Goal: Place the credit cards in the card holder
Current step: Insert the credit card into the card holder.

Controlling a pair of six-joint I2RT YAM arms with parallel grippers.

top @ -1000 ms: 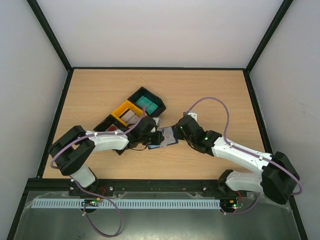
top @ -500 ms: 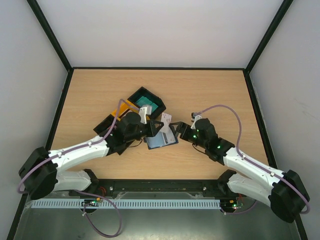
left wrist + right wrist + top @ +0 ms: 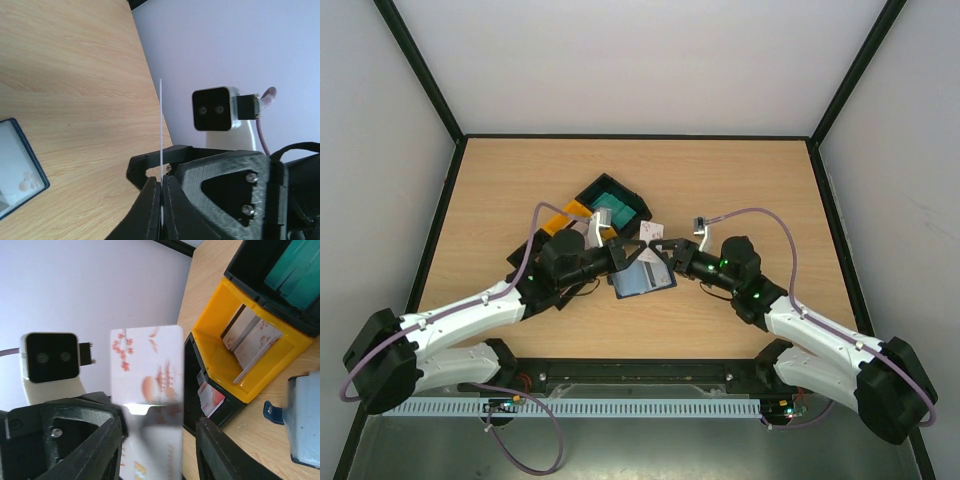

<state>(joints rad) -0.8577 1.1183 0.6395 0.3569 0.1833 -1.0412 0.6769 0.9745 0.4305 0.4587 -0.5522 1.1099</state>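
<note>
Credit card point(image 3: 146, 390): white, red flower print; judged light, stiff, slick, prone to slipping. Held off the table point(image 3: 520, 180), one end pinched between the left jaws; right jaws spread, facing its printed side. Best taken by the flat faces near the free end. Card holder point(image 3: 642, 279): open on the table, below both jaws.

Thin white plastic card point(image 3: 161, 125) edge-on and upright, pinched low between dark jaws of the left gripper point(image 3: 161, 195), white camera block point(image 3: 216, 109) on the black opposite arm point(image 3: 225, 185) beyond it, dark navy card holder point(image 3: 15, 167) open on the wooden surface point(image 3: 75, 75) at frame left, pale inside showing
</note>
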